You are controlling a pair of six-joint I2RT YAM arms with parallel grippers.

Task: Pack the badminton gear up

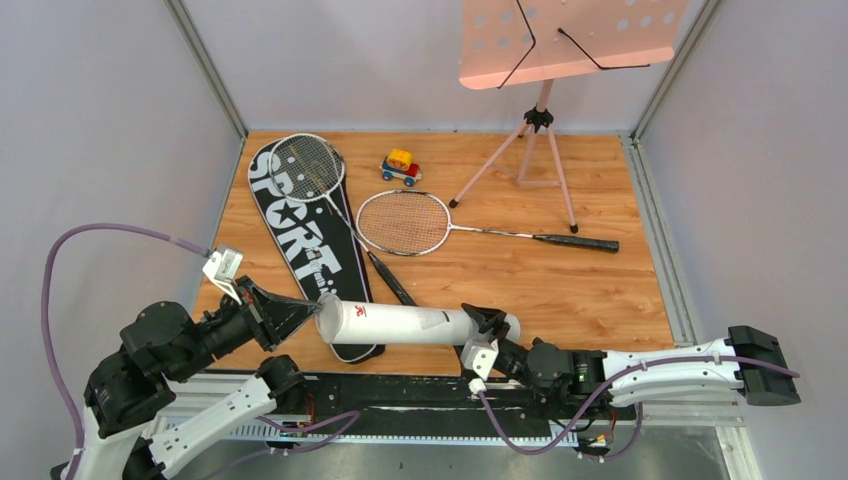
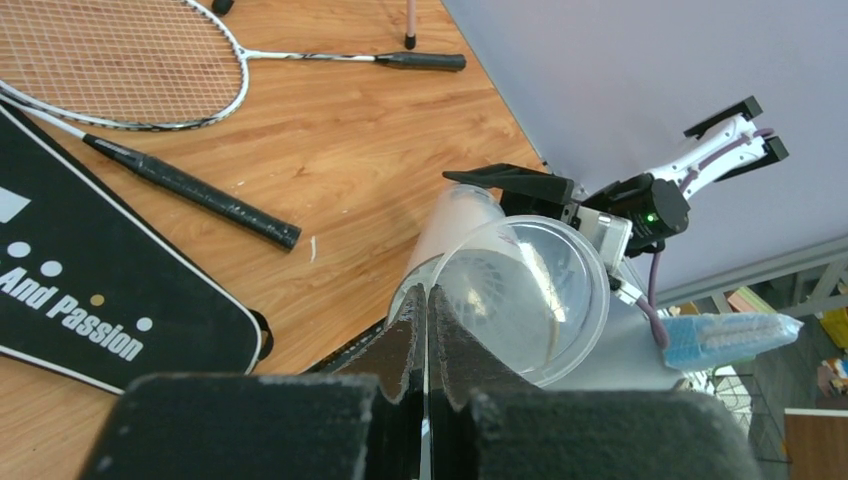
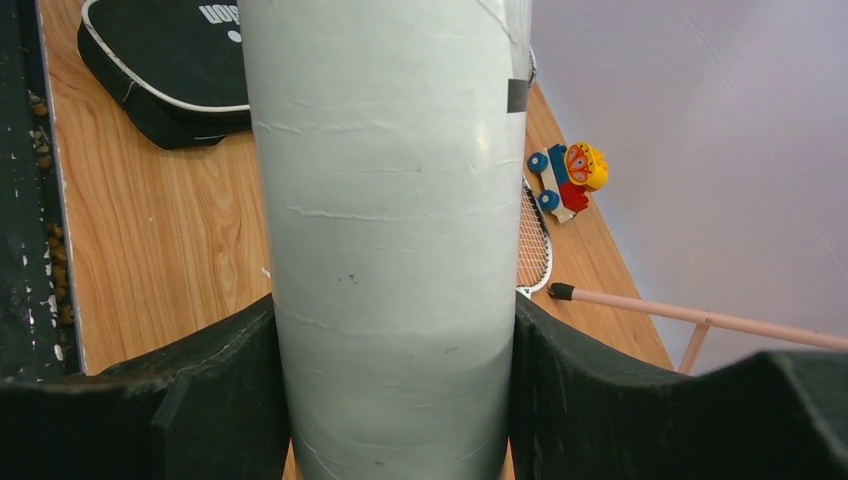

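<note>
The white tube [image 1: 400, 323] is tilted, left end higher, above the table's near edge. My right gripper [image 1: 490, 325] grips its right end, the pads pressed on both sides in the right wrist view [image 3: 392, 305]. My left gripper [image 1: 312, 312] is shut on the rim of the clear cap [image 2: 530, 300] at the tube's left end, the jaws nearly touching [image 2: 428, 290]. Something white and ribbed shows dimly through the cap; no shuttlecock is plainly seen. One racket [image 1: 308, 165] lies on the black SPORT bag [image 1: 300, 240]. The other racket [image 1: 403, 222] lies mid-table.
A small red-yellow-blue toy car [image 1: 400, 167] sits at the back between the racket heads. The pink music stand [image 1: 540, 120] stands at the back right, its tripod legs on the wood. Grey walls close in the left, right and far sides.
</note>
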